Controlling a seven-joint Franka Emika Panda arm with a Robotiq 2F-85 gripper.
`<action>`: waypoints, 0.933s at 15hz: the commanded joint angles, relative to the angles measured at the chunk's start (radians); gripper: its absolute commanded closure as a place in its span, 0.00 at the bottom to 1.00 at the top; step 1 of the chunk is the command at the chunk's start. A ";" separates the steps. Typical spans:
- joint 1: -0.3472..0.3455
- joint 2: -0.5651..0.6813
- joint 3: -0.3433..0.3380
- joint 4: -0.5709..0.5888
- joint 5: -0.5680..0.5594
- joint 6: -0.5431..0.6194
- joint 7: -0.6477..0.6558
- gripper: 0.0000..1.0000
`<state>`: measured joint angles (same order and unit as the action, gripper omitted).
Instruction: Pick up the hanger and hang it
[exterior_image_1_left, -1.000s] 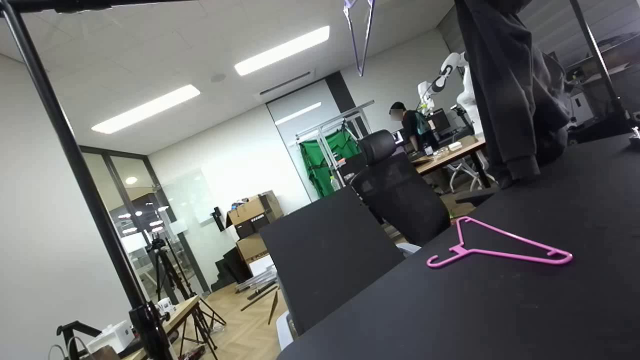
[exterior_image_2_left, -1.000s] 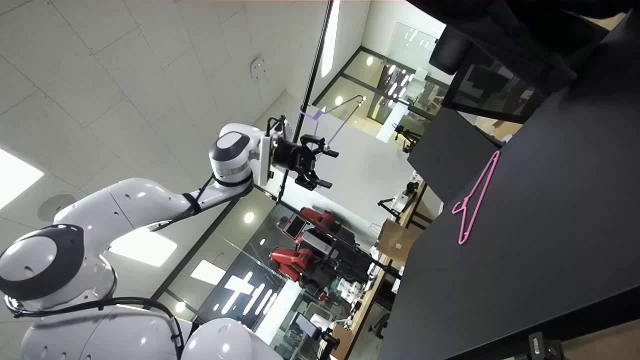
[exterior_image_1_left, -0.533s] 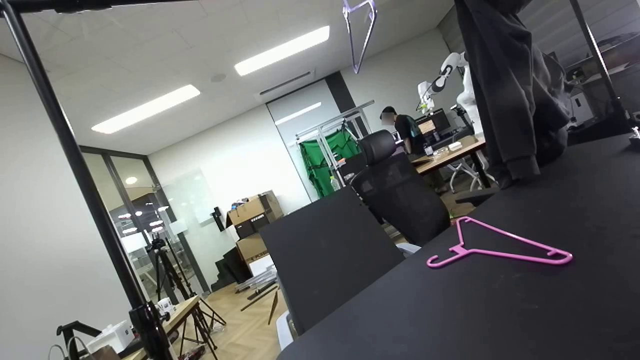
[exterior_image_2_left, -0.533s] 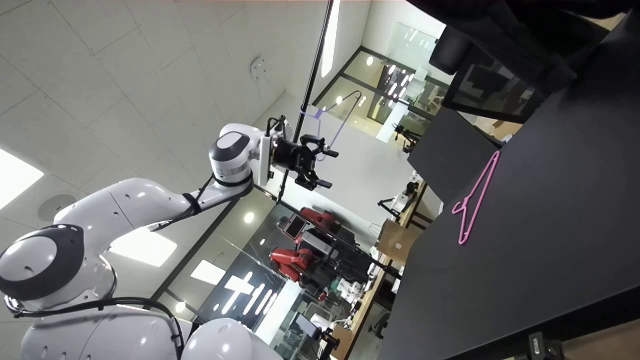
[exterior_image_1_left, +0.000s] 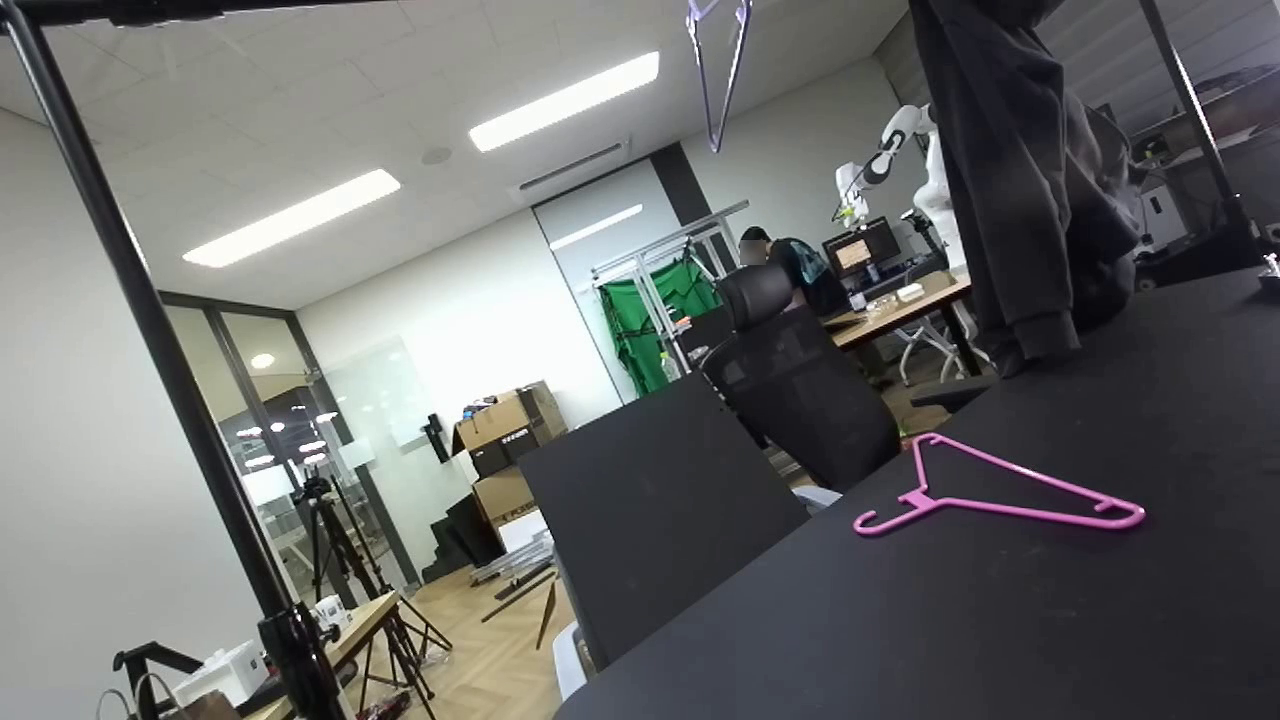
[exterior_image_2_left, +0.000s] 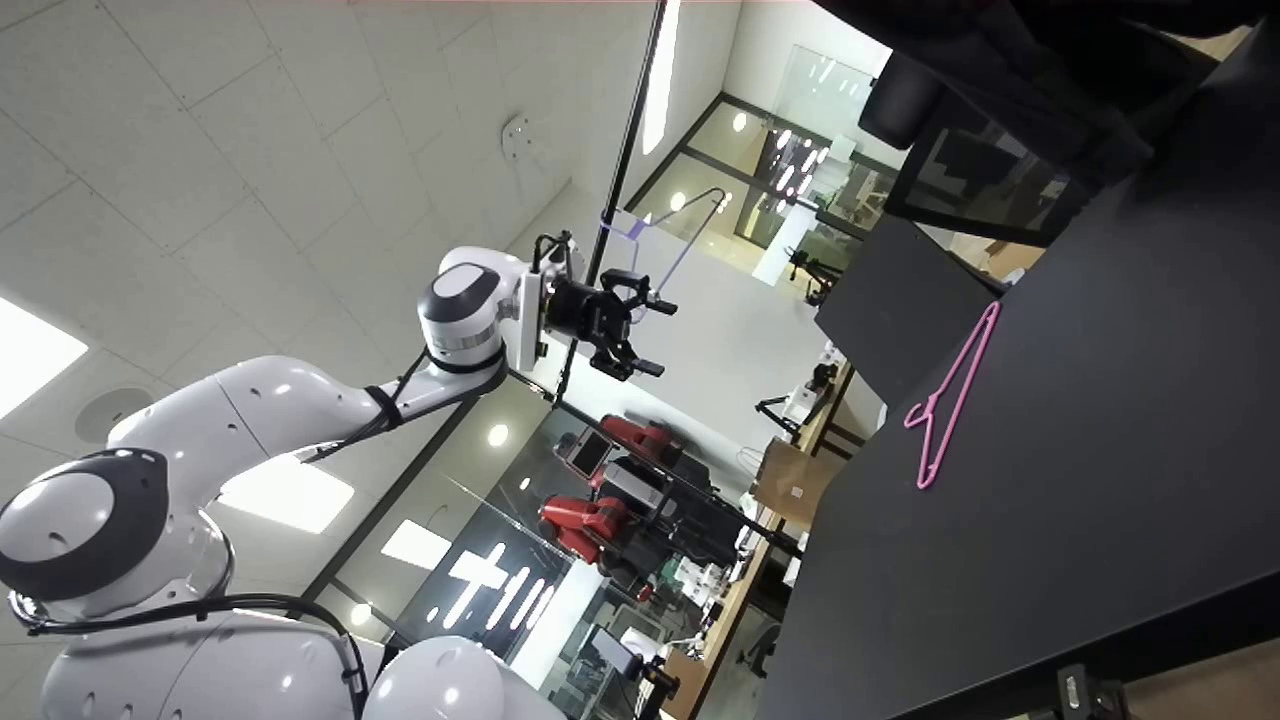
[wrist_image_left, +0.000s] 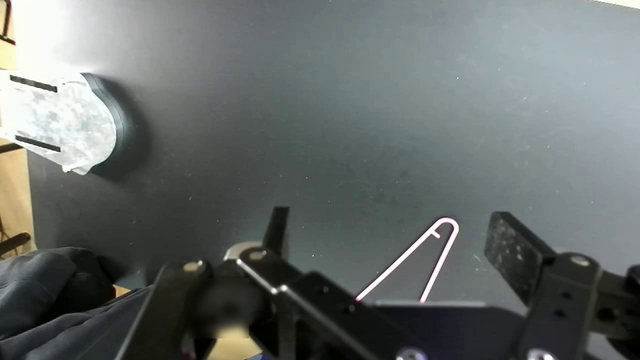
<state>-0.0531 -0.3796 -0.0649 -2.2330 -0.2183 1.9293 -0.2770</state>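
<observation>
The pink hanger (exterior_image_1_left: 1030, 511) lies flat on the black table (exterior_image_1_left: 1000, 630) in both exterior views. In an exterior view it (exterior_image_2_left: 932, 403) lies near the table's edge, its hook toward that edge. My gripper (exterior_image_2_left: 656, 338) is open and empty, high above the table and well apart from the hanger. It is out of view in the exterior view with the chair. In the wrist view one rounded end of the pink hanger (wrist_image_left: 397, 263) shows far below, between the spread fingers (wrist_image_left: 392, 220); the rest is hidden behind the gripper body.
A purple hanger (exterior_image_2_left: 635, 230) hangs from a black rod (exterior_image_2_left: 625, 150), behind my gripper in that view; whether they touch is unclear. A black upright pole (exterior_image_1_left: 147, 300) stands at left. A dark-clothed person (exterior_image_1_left: 1020, 190) is at the table. A pale metal base (wrist_image_left: 70, 120) sits on the table.
The purple hanger sways slightly. A person in the background moves left. The arm, the gripper and the pink hanger have not moved.
</observation>
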 joint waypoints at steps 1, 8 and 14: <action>0.008 0.000 -0.006 0.003 -0.002 -0.004 0.002 0.00; 0.017 0.211 0.009 0.065 -0.014 0.250 0.026 0.00; 0.030 0.431 0.037 0.171 0.019 0.466 0.054 0.00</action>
<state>-0.0334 -0.0389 -0.0397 -2.1559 -0.2176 2.3641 -0.2743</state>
